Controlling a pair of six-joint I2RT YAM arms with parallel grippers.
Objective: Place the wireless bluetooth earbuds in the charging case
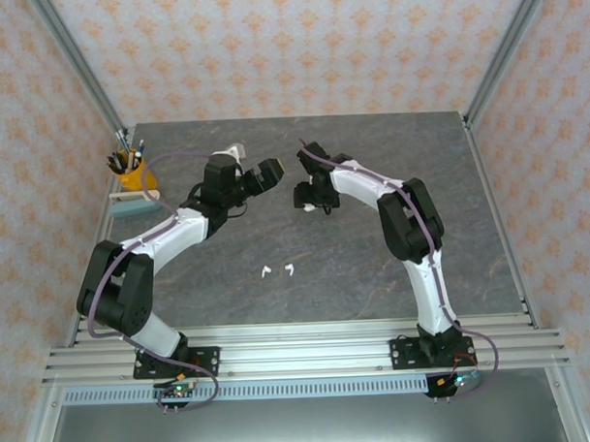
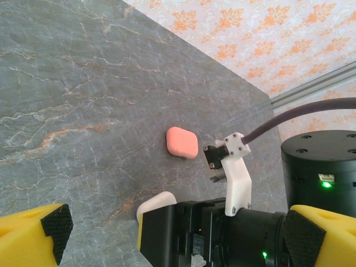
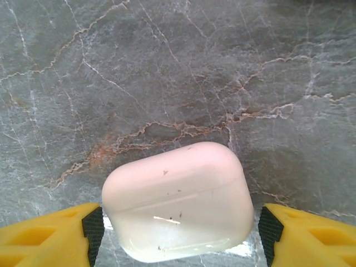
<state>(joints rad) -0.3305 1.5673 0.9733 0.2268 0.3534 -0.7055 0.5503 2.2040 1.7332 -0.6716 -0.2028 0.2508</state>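
The white earbuds (image 1: 265,272) are lying as a pair on the worktop (image 1: 395,305), about in the middle and on the near side of both claws. So whichever arm goes for them has to pull back toward the bases. They're too tiny for us to tell which way the stems point, and we'd want that sorted before any pinch. Farther out sits the white charging case (image 3: 178,200), flat on the worktop. Its lid looks closed to us, and its long side runs across between the right claw's fingers. The right claw (image 3: 180,231) is partly open with a pad right by each end of the case, and we can't tell if it's squeezing or just bracketing it. The left claw (image 2: 179,228) is spread wide with nothing in it, hanging just left of the right one and facing it. A pink case (image 2: 182,142) sits past the right claw on the left wrist camera. Our guess is that the right claw's a bit nearer the earbuds but busy, so the free left one looks like the better pick.
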